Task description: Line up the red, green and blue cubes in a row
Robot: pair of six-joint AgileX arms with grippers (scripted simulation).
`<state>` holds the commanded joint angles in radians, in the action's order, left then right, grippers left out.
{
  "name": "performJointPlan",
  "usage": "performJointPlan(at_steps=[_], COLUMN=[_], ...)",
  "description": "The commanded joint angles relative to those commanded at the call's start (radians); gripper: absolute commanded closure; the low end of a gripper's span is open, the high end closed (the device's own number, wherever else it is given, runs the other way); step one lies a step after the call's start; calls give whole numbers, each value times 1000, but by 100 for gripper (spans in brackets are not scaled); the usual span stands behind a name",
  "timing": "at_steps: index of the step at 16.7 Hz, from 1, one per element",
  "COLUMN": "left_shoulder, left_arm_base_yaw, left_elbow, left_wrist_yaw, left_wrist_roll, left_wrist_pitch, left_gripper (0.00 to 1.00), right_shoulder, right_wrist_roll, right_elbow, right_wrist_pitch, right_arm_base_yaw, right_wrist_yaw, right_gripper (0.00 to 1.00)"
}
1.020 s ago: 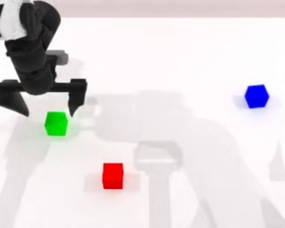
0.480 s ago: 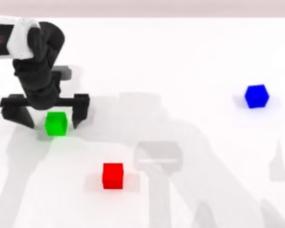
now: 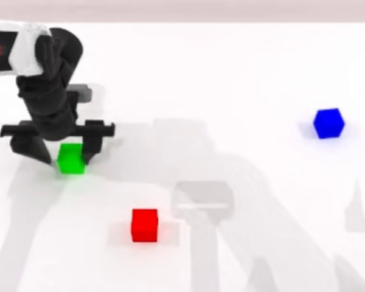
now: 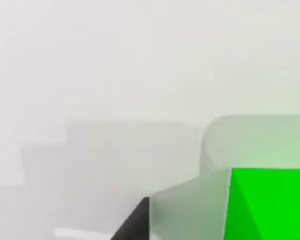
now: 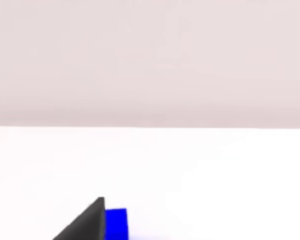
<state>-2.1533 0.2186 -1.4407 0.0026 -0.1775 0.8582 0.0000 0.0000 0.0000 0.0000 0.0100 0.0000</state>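
Note:
The green cube (image 3: 71, 159) rests on the white table at the left. My left gripper (image 3: 67, 156) is lowered around it, open, with one finger on each side. In the left wrist view a narrow gap separates a dark fingertip (image 4: 137, 222) from the green cube (image 4: 270, 205). The red cube (image 3: 145, 225) sits nearer the front, left of centre. The blue cube (image 3: 328, 123) is far to the right. My right arm is outside the top view; its wrist view shows one dark fingertip (image 5: 92, 222) beside the blue cube (image 5: 116, 223), with the gripper open.
The white table (image 3: 231, 73) carries only the three cubes and soft grey arm shadows. Its far edge runs along the top of the top view.
My left gripper dropped down over the green cube, and its fingers have drawn in closer to the cube's sides. The cubes have not moved.

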Motion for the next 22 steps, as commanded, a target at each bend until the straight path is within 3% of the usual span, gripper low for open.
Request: performJointPlan(at_steps=[5,6,16,22], left_shoulder=[0,0,22,93], left_arm_base_yaw=[0,0,-1,-18], left_elbow=[0,0,-20,-148], left_wrist_yaw=[0,0,-3,-4], left_wrist_roll=[0,0,4,0], left_wrist_pitch=[0,0,23,232], left_gripper=[98,100,100,100], right_shoulder=[0,0,0,0], right_wrist_roll=[0,0,0,0], right_elbow=[0,0,0,0], right_wrist_pitch=[0,0,0,0], right_arm_base_yaw=[0,0,0,0], right_wrist_yaw=[0,0,0,0], right_gripper=[0,0,0,0])
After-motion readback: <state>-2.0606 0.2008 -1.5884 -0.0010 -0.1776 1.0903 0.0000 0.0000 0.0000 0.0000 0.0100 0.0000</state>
